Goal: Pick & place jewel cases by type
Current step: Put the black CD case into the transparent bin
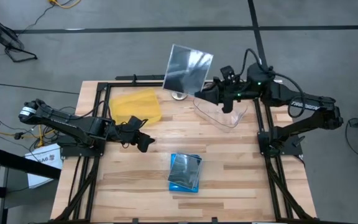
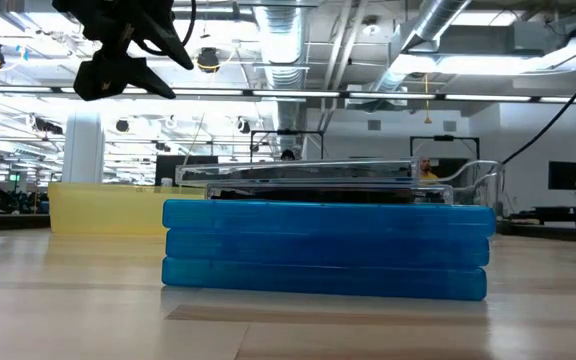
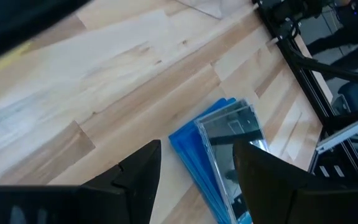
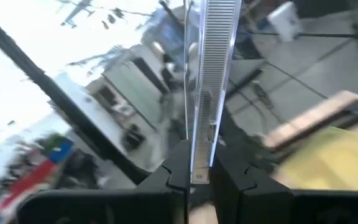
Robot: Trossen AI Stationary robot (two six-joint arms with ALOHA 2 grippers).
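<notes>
A stack of jewel cases (image 1: 185,172) lies flat on the table's near middle: three blue ones (image 2: 328,245) with two clear ones on top. My left gripper (image 1: 145,143) hovers open above the table, left of the stack (image 3: 225,155), touching nothing. My right gripper (image 1: 202,93) is raised over the table's far edge, shut on another clear jewel case (image 1: 188,68). That case's broad face shows in the high view, and it is seen edge-on in the right wrist view (image 4: 204,74). My right gripper (image 4: 199,165) pinches the clear jewel case by one edge (image 4: 202,143) between its two fingers (image 4: 179,171). The case stretches straight away from the fingers. It is lifted clear of the table, beyond the clear tub and the yellow tray.
A flat yellow tray (image 1: 135,106) lies on the table's far left part. A clear plastic tub (image 1: 224,113) stands at the far right, just below my right gripper. Bare wood (image 1: 241,168) lies around the stack. Black frame rails (image 1: 272,174) run along both table sides.
</notes>
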